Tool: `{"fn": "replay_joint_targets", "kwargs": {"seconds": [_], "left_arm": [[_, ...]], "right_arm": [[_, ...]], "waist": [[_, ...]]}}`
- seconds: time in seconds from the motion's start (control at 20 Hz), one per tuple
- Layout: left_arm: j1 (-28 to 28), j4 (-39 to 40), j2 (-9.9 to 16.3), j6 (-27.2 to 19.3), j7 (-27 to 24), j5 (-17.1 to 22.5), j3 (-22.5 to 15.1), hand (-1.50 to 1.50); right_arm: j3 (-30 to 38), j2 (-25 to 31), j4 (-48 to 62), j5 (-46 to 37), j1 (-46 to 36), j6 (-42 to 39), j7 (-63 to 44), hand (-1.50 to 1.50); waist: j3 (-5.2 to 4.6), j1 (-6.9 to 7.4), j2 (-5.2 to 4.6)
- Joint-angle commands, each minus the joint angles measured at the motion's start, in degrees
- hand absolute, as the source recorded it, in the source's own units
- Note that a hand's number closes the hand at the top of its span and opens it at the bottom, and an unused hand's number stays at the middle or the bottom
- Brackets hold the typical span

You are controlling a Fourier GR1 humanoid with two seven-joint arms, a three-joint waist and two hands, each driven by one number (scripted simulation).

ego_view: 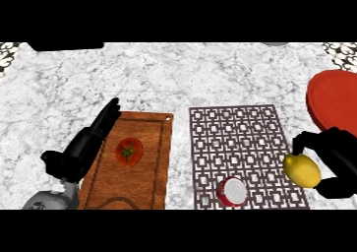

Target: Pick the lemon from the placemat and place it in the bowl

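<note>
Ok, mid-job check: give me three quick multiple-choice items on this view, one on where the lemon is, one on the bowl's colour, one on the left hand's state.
1. Where is the lemon?
A. On the wooden board
B. In the right hand, at the placemat's right edge
C. Inside the bowl

2. What colour is the bowl?
A. Red
B. Blue
C. White

3. How is the left hand?
A. Curled round the tomato
B. Holding the lemon
C. Open, fingers straight, beside the board

Answers:
1 B: the right hand curls round it by the placemat.
2 A: it shows red at the right edge.
3 C: it lies along the wooden board; the tomato sits untouched.
</note>
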State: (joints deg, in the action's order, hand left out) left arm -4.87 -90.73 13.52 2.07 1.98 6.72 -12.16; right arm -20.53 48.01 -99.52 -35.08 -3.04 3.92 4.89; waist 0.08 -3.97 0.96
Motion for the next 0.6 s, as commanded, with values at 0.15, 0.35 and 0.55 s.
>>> {"fn": "replay_joint_targets", "kwargs": {"seconds": [0.15,0.35,0.55], "left_arm": [[-1.84,2.0,-0.74,0.09,-0.47,-0.29,0.52,0.0],[-1.71,-0.36,-1.82,-0.01,1.16,-1.96,-1.69,0.0],[-1.04,0.35,-1.27,3.12,-0.85,-0.97,-0.53,0.0]], "right_arm": [[19.02,3.22,-6.07,23.84,7.6,0.84,10.24,1.5],[29.1,5.03,-4.2,32.09,11.88,-4.16,12.96,1.5],[34.81,6.11,7.61,28.22,10.43,-6.1,18.78,1.5]], "waist": [[-0.03,0.09,-0.55],[-0.06,2.18,-0.7],[-0.07,3.49,-0.94]]}}
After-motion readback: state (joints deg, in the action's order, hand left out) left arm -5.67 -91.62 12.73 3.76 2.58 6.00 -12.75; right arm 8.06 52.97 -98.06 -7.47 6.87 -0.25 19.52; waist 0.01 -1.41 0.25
